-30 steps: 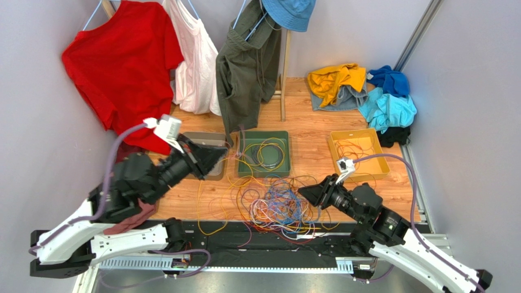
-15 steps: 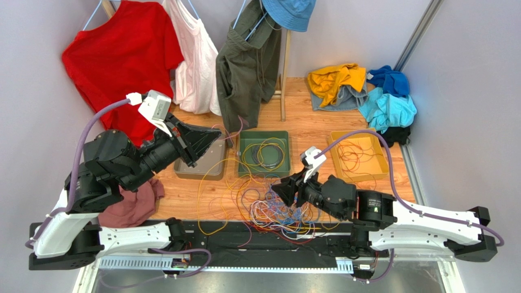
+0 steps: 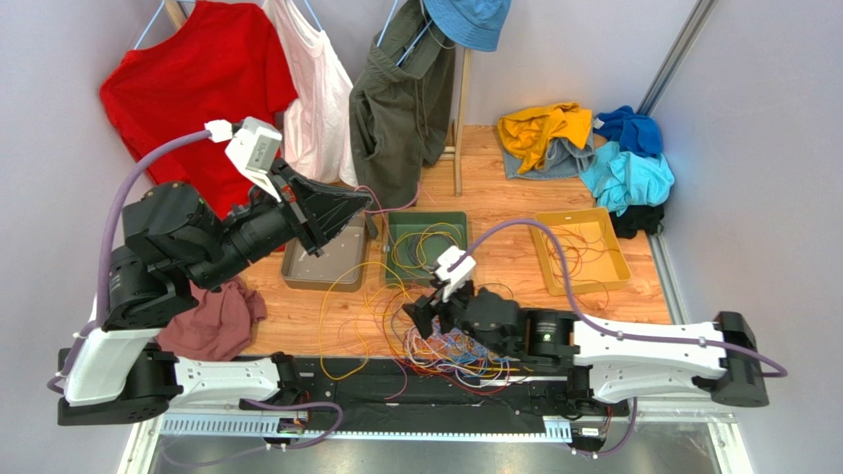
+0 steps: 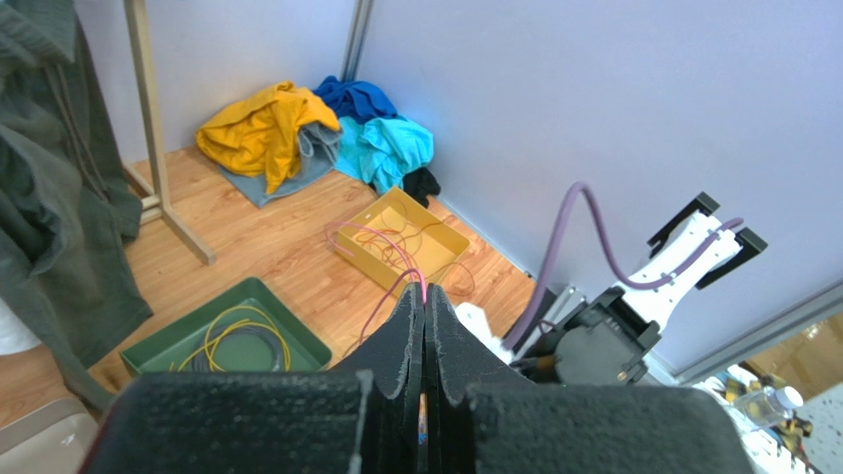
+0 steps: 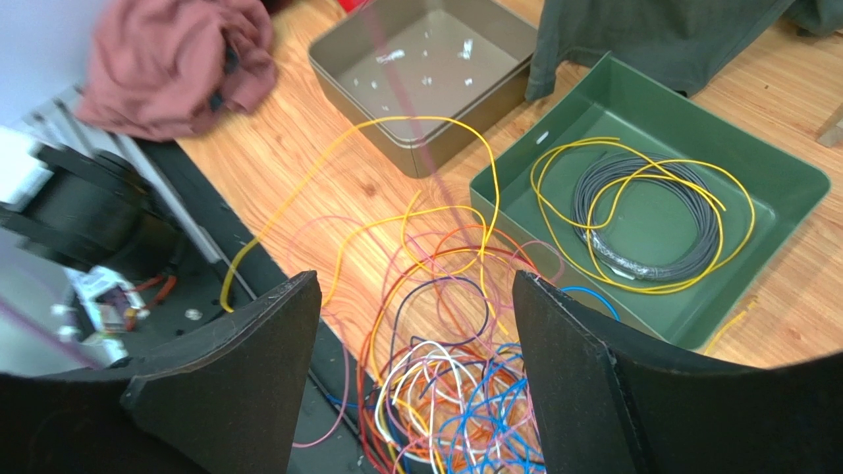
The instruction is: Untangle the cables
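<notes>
The cables (image 3: pixel 453 346) lie in a multicoloured tangle at the table's near edge, with yellow and orange loops trailing left. My right gripper (image 3: pixel 420 314) hovers well above the tangle's left side. In the right wrist view its jaws (image 5: pixel 416 281) stand wide open over the blue, white and orange loops (image 5: pixel 485 405), holding nothing. My left gripper (image 3: pixel 368 205) is raised high over the grey tray and shut on a thin pink cable (image 4: pixel 410 272). That cable comes out of the fingertips (image 4: pixel 424 296) and drops toward the table.
A green tray (image 3: pixel 465 221) holds a grey coil and yellow wire. Left of it is a grey tray (image 3: pixel 327 265). A yellow tray (image 3: pixel 540 243) with thin wires is at the right. A maroon cloth (image 3: pixel 213 321) lies left. Hanging clothes and a clothes pile (image 3: pixel 584 143) are at the back.
My right arm swung left over the tangle and its jaws opened wide. My left arm rose and drew back slightly, still shut on the pink cable.
</notes>
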Controlling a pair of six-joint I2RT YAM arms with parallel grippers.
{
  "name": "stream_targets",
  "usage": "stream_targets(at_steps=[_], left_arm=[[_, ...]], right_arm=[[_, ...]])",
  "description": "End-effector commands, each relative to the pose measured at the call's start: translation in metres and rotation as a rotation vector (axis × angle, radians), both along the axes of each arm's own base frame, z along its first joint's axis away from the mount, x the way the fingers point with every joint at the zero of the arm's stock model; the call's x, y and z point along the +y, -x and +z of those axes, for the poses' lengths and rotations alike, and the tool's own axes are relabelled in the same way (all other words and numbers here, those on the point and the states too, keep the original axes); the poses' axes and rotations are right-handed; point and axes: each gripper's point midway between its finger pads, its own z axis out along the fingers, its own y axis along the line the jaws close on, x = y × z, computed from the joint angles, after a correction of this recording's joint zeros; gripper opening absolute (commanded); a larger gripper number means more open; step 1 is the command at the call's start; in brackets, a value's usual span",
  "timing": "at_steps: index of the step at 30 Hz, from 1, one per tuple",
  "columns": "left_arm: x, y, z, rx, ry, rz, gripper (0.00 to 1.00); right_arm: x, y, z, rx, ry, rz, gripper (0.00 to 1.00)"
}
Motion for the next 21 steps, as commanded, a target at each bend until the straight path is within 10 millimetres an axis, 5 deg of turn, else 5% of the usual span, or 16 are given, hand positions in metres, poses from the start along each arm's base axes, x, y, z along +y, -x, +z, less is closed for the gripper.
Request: stream_targets(at_steps=[1,6,7,8,10,14,17,20,21], left_arm=[[-0.005,0.006,0.003,-0.018,-0.016,-0.043,0.00],[0.002,0.007,0.001,-0.015,-0.018,-0.035,0.00],[0.005,0.008,0.000,-0.015,-0.018,-0.032,0.00],[0.006,0.008,-0.001,-0.013,-0.020,-0.031,0.00],[0.014,0.009,-0.004,-0.011,-0.019,-0.019,0.00],[0.024,0.009,-0.012,-0.005,-0.005,0.009,0.00],[0.033,0.009,-0.021,0.004,0.018,0.034,0.00],[0.045,0.004,-0.043,0.041,0.043,0.094,0.01],[0.041,-0.003,-0.064,0.076,0.038,0.132,0.10]], right_arm=[[0.024,-0.020,0.025,-0.094,-0.045,-0.065,0.75],[0.035,-0.049,0.014,-0.058,-0.045,-0.172,0.62],[0.035,-0.052,0.016,-0.060,-0.051,-0.185,0.52],[0.033,-0.054,0.017,-0.062,-0.055,-0.202,0.26],[0.028,-0.056,0.023,-0.069,-0.067,-0.221,0.01],[0.002,-0.061,0.043,-0.101,-0.084,-0.286,0.00],[-0.027,-0.060,0.077,-0.137,-0.133,-0.321,0.00],[-0.063,-0.054,0.147,-0.214,-0.253,-0.328,0.00],[-0.078,-0.052,0.168,-0.231,-0.278,-0.330,0.00]])
